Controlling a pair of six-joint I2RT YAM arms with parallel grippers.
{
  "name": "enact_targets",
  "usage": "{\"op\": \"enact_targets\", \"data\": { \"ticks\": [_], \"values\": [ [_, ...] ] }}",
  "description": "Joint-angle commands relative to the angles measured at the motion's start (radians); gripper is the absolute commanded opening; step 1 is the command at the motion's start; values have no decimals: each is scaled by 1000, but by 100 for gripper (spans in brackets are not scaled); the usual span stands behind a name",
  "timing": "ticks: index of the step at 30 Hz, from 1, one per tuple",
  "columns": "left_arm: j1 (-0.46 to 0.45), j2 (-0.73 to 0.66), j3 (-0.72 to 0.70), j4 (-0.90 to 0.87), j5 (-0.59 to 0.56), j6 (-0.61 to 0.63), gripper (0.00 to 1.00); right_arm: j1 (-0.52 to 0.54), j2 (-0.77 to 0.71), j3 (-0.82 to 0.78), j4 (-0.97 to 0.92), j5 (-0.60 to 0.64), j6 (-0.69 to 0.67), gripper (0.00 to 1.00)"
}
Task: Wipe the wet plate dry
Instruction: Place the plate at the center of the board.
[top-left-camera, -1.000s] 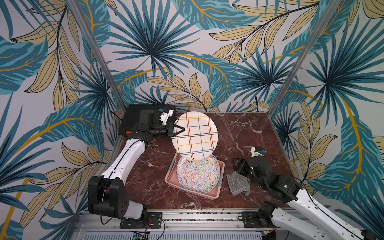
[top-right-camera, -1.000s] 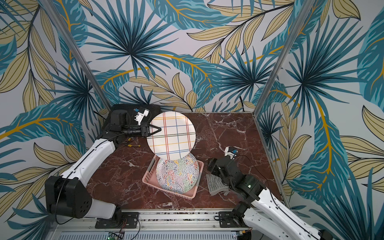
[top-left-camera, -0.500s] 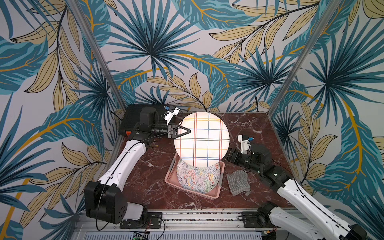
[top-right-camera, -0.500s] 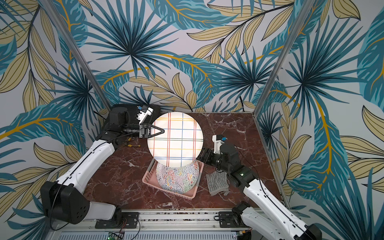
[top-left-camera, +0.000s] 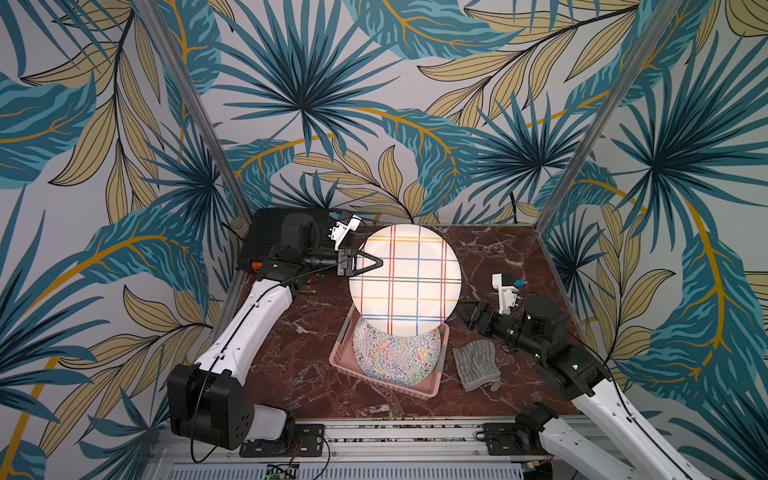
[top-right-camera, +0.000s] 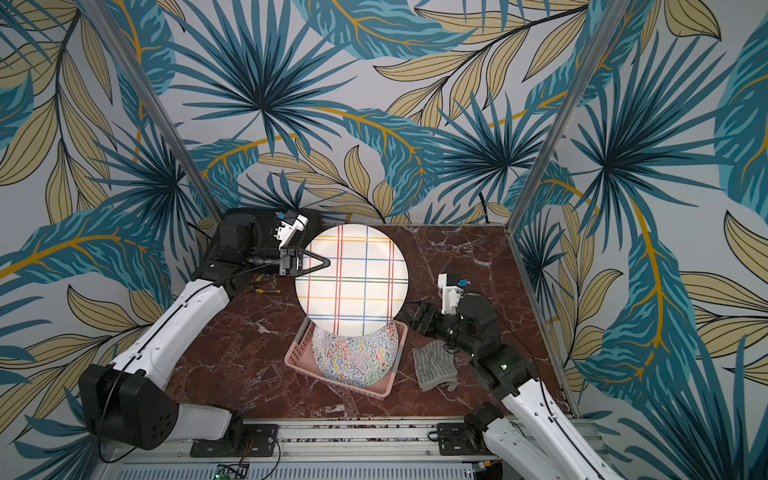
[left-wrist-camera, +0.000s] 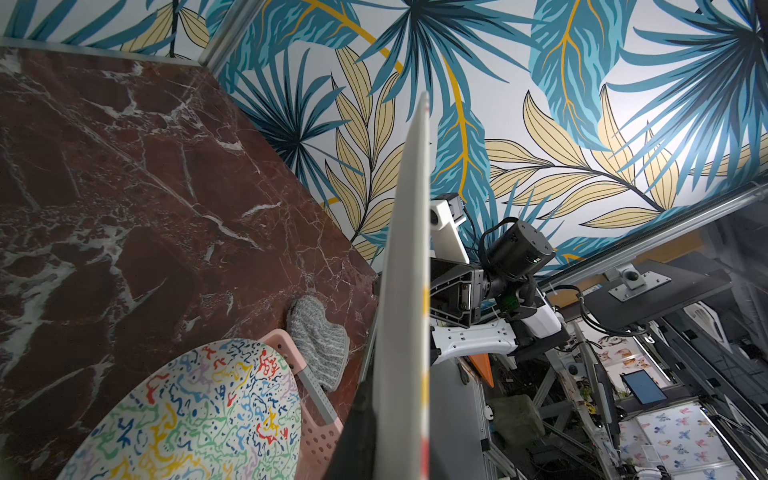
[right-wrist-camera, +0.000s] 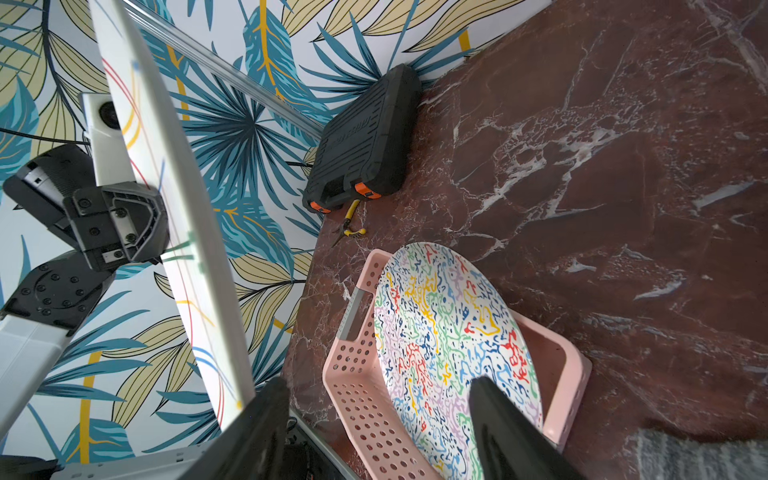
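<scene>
Pinching the striped plate (top-left-camera: 405, 279) by its rim, the left gripper (top-left-camera: 376, 262) holds it raised above the pink basket (top-left-camera: 432, 388), probably to free its face for wiping. The left arm reaches out, wrist level. The right gripper (top-left-camera: 467, 316) hovers at the plate's opposite edge, jaws spread and empty. The grey cloth (top-left-camera: 476, 363) lies ungrasped beside the basket.

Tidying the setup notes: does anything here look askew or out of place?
The squiggle-patterned plate leans tilted across the pink basket, seemingly too wide to lie flat. Yellow-handled pliers and a black tool case sit in the table's back corner, odd beside dishes.
</scene>
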Motion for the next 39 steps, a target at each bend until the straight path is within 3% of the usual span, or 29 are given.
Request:
{"op": "enact_targets", "data": {
  "ticks": [1,7,14,22,31,36,37,39],
  "values": [
    [-4,14,6,47,-38,-3,0,8,5,-1,128,-117,-13,71],
    [-13,6,4,24,-44,13,0,8,67,29,195,-179,-9,68],
    [19,3,14,5,-120,17,0,-8,-35,66,-51,-53,-85,74],
    [17,2,-4,64,-59,-37,0,-11,-12,36,69,-154,-35,72],
    [-14,12,0,101,51,-77,0,-13,125,29,269,-198,-27,70],
    [-29,9,1,90,61,-67,0,-13,184,36,398,-257,-2,55],
    [-29,10,1,86,61,-65,0,-12,187,33,418,-259,6,48],
    [-29,10,3,75,51,-52,0,-13,189,30,437,-250,12,25]
  ]
}}
